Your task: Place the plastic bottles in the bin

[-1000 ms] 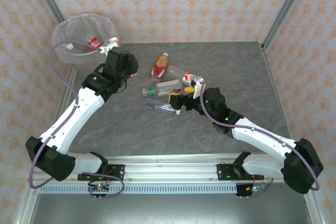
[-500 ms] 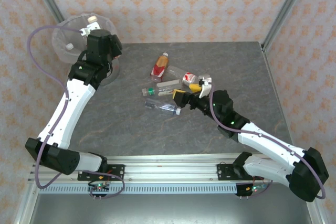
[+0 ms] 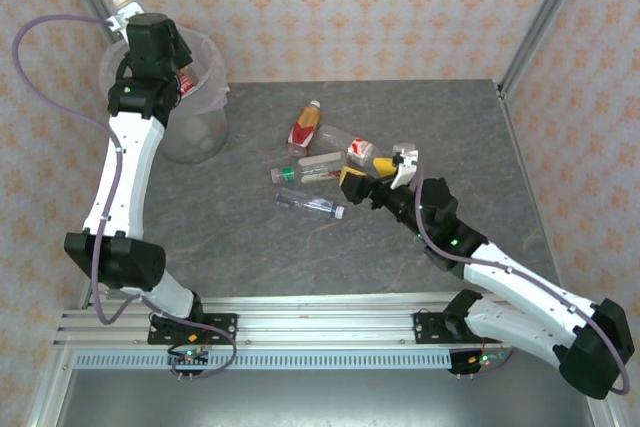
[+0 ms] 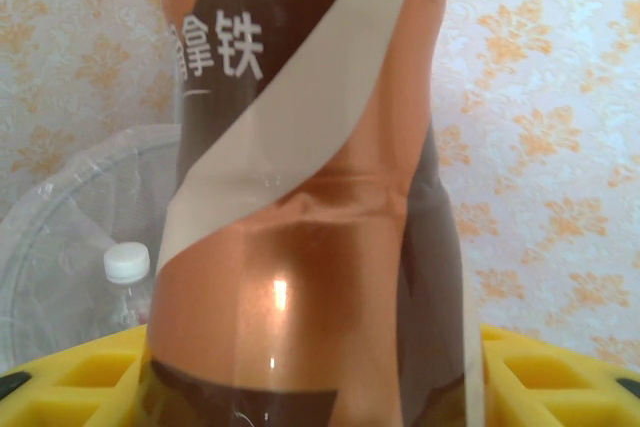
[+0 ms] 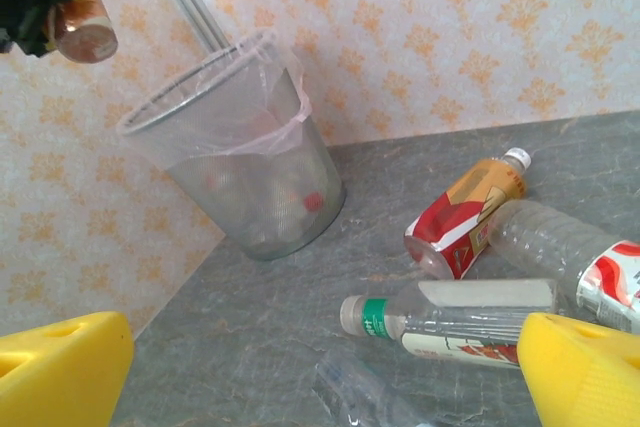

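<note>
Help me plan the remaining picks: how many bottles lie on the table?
4: a red-and-orange bottle farthest back, a clear red-labelled bottle right of it, a green-capped bottle nearer, a clear bottle nearest the arms. Another could hide under the right arm.

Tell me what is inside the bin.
A white-capped clear bottle lies inside the bin, seen from the left wrist. Through the wall, the right wrist view shows blurred bottle shapes and a red patch. The brown-labelled bottle held in front covers the rest.
</note>
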You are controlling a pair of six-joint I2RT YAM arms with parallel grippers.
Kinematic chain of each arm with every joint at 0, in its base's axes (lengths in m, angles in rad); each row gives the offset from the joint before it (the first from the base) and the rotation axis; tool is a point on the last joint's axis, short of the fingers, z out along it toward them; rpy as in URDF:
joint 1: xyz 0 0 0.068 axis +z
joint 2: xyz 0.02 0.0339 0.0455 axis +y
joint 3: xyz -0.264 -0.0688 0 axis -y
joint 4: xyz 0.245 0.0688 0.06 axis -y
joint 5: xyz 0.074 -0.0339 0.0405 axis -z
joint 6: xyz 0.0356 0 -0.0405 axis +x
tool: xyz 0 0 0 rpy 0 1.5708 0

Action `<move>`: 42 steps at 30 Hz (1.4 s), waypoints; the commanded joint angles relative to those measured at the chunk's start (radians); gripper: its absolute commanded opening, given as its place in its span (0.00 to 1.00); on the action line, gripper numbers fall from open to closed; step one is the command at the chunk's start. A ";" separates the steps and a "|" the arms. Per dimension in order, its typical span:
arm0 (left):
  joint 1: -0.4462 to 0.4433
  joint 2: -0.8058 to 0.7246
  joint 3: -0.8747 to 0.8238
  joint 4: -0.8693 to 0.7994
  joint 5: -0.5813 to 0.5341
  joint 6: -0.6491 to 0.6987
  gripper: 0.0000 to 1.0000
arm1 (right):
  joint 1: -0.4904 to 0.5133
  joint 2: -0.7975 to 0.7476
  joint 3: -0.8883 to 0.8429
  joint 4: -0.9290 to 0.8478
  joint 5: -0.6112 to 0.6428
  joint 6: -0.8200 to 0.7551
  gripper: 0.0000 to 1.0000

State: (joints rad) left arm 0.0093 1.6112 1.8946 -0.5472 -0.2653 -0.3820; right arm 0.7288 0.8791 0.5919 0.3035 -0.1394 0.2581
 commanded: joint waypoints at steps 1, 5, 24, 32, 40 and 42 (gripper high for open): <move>0.046 0.062 0.074 -0.070 0.050 0.017 0.57 | 0.003 -0.044 -0.033 -0.004 0.036 -0.013 0.99; 0.097 0.167 0.164 -0.139 0.119 -0.011 0.55 | 0.004 -0.092 -0.046 -0.037 0.041 -0.011 0.99; 0.159 0.435 0.354 -0.271 0.163 -0.014 0.57 | 0.004 -0.133 -0.051 -0.082 0.065 -0.021 0.99; 0.159 0.432 0.363 -0.290 0.143 -0.026 0.76 | 0.004 -0.112 -0.047 -0.083 0.062 -0.019 0.99; 0.159 0.396 0.374 -0.303 0.200 -0.033 0.98 | 0.004 -0.090 -0.049 -0.084 0.064 -0.019 0.99; 0.159 0.385 0.373 -0.304 0.217 -0.037 1.00 | 0.004 -0.078 -0.047 -0.084 0.069 -0.019 0.99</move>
State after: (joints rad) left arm 0.1638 2.0521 2.2379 -0.8204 -0.0799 -0.4168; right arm 0.7288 0.7921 0.5419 0.2230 -0.0917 0.2501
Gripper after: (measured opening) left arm 0.995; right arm 0.992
